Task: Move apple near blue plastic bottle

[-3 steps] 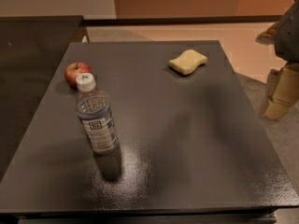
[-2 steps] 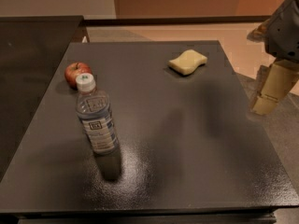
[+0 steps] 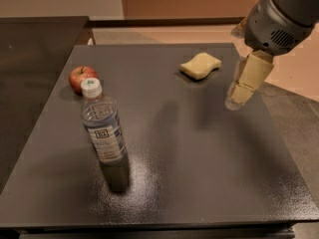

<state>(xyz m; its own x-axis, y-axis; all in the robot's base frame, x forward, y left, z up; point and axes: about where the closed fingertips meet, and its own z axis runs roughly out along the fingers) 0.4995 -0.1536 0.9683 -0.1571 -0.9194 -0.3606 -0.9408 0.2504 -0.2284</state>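
A dark, speckled worktop fills most of the view. On it stand the small red apple, the blue plastic bottle and a pale yellow sponge. The apple sits on the far left part of the worktop, close to the left edge, with yellowish patches on its skin and its stem end facing up. The bottle stands upright in front of the apple and slightly to its right, with a clear body, a blue-and-white label around its middle and a white cap. From this angle the cap overlaps the apple's lower right edge, but the bottle's base rests nearer the camera than the apple, so the two are near each other rather than side by side. The sponge lies flat on the far right part of the worktop, well apart from both. The robot's grey arm housing comes in from the upper right corner. The beige tool hangs down from it over the right part of the worktop, just right of and in front of the sponge, and well apart from the apple and bottle. The tool is open. A second dark surface adjoins the worktop on the left.
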